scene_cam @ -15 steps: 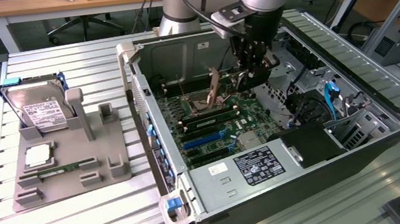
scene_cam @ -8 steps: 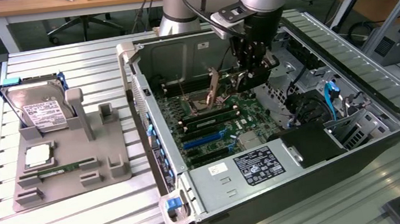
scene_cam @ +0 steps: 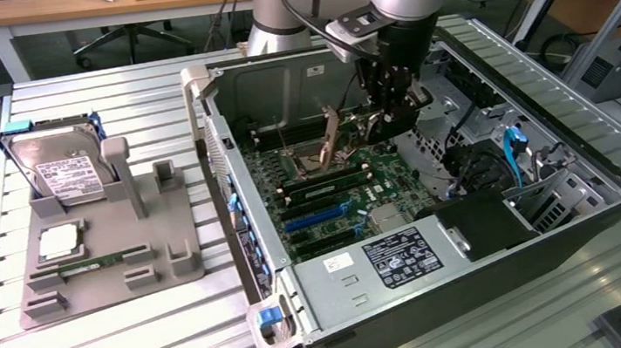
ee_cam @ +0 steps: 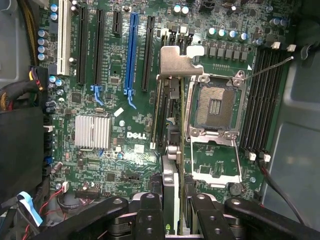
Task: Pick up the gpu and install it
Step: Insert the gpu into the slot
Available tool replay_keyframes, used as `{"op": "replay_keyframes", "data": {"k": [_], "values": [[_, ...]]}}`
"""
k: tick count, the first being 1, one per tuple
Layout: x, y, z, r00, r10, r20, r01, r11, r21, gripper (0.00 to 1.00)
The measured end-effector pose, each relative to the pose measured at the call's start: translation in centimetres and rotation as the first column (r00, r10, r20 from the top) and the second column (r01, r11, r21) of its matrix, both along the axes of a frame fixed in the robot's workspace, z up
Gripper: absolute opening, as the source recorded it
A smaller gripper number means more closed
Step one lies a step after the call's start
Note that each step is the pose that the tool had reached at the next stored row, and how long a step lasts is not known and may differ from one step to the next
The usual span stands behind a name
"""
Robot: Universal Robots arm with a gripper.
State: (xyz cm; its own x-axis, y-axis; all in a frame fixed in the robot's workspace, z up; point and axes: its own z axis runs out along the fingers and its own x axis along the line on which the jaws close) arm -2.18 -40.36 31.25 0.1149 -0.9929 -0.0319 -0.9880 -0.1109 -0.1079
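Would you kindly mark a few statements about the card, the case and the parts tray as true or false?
1. The pincer grips the gpu edge-on above the motherboard. True.
2. The gpu lies on the grey parts tray. False: it is held inside the open computer case.
3. The hard drive stands in the parts tray. True.
4. The CPU socket holds a processor with a cooler. False: it is open and bare.
5. The blue slot holds a card. False: it is empty.

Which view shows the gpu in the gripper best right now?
The wrist view: the gpu runs edge-on from the gripper toward the motherboard, metal bracket at its far end. The exterior view shows it partly, hanging under the gripper inside the case.
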Motion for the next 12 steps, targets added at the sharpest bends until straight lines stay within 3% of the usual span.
{"op": "replay_keyframes", "data": {"k": [12], "values": [[-0.19,0.0,-0.29,1.0,0.0,0.0,0.0,1.0,0.0,0.27]]}}
